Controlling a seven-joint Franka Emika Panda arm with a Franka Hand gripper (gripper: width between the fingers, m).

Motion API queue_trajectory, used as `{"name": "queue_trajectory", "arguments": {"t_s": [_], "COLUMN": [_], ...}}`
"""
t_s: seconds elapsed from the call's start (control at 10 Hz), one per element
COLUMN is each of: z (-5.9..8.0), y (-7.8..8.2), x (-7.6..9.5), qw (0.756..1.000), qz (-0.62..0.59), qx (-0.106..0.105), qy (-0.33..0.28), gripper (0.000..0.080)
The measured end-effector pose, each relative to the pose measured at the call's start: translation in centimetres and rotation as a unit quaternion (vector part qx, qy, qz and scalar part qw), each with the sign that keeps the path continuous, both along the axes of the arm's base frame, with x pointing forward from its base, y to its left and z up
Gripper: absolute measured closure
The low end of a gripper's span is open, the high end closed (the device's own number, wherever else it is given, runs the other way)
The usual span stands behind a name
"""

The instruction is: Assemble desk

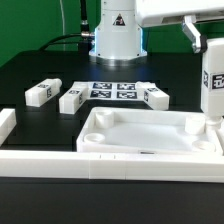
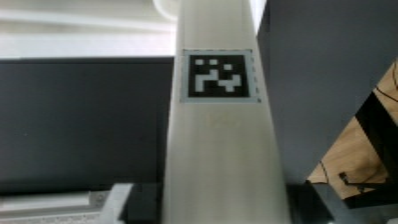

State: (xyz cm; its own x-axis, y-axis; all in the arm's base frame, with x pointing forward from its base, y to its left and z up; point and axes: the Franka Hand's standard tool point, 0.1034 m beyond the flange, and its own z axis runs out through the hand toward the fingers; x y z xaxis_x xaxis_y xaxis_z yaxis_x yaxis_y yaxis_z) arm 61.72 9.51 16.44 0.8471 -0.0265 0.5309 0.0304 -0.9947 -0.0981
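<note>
1. The jaws are closed on the upper end of the held leg (image 1: 212,85), which stands upright at the right edge of the exterior view. Its lower end is at the far right corner of the tabletop (image 1: 140,112); I cannot tell whether it is seated or only touching.
2. In the wrist view the held leg (image 2: 219,150) fills the middle, with its tag facing the camera and the fingers themselves in sight at the bottom edge, on either side of it.
3. Three more legs lie flat on the table in the upper half of the exterior view. They are the leftmost leg (image 1: 40,93), the second leg (image 1: 73,97) and the third leg (image 1: 155,96), set on either side of the marker board (image 1: 113,90).
4. Handling, as a judgement: the legs look like hard, light, stiff plastic with smooth faces. They are unlikely to break but could twist or slip in a loose grip. The best hold is on two opposite flat faces, near the end away from the joint.
5. The tabletop is broad and probably light enough to slide. Its near side lies against the border wall (image 1: 60,165), which should brace it.
6. The raised rim crowds the corner, so any sideways correction is tight. There is open room above, and the robot base (image 1: 115,35) stands well behind.
</note>
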Motion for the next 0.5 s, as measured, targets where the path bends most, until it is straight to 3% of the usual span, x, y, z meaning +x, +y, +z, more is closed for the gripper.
{"name": "queue_trajectory", "arguments": {"t_s": [0.3,0.5], "z": [-0.04,-0.10], "y": [-0.07,-0.60], "x": [0.01,0.11], "qw": [1.000,0.999], "qz": [0.005,0.038], "qx": [-0.004,-0.028], "qy": [0.000,0.000], "gripper": [0.0508,0.0508]}}
